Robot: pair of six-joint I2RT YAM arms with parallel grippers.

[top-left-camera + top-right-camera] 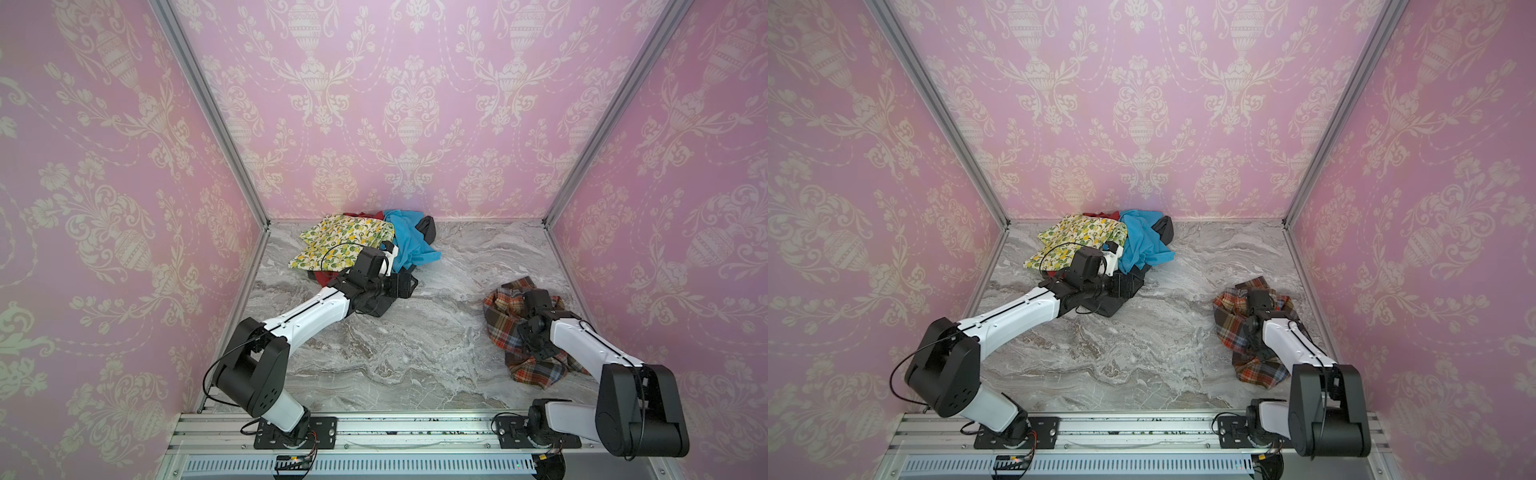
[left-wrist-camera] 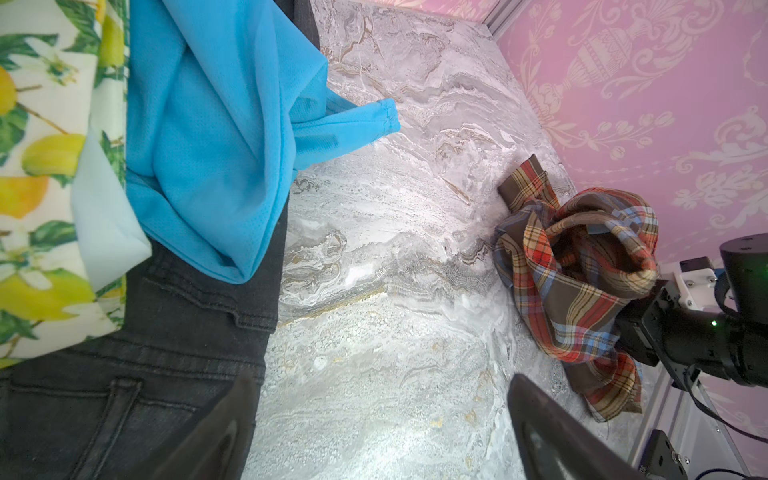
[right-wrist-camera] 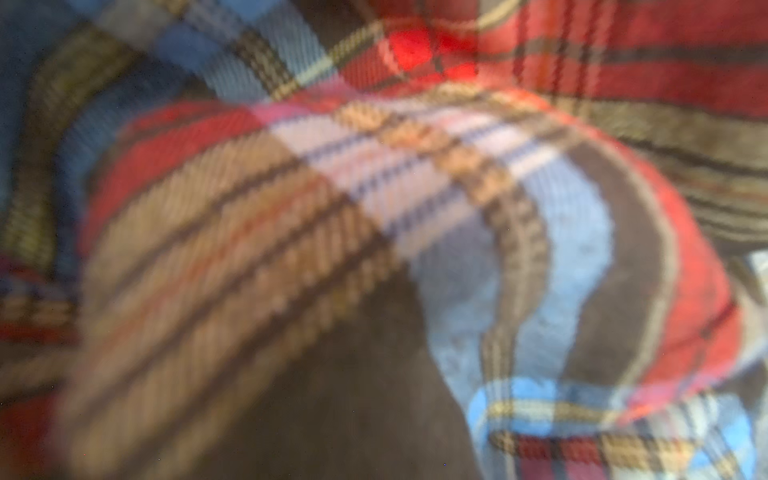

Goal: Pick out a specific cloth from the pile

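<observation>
Marble table (image 1: 415, 340): right gripper (image 1: 524, 328) clamps cloth (image 1: 505, 316) well right of the pile (image 1: 357, 237); left gripper (image 2: 382, 386) gapes at its edge.

Grey-white marbled surface (image 1: 415, 332). Pink wallpaper (image 1: 415, 104), cream urn-and-flower pattern, on three walls. Aluminium posts (image 1: 208, 104) at both back corners. Metal rail (image 1: 415, 428) along front edge; slotted duct (image 1: 374, 463) just beside it, nearer camera.

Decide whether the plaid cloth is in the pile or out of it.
Out. The plaid cloth lies crumpled at the right, with bare table between it and the pile.
</observation>
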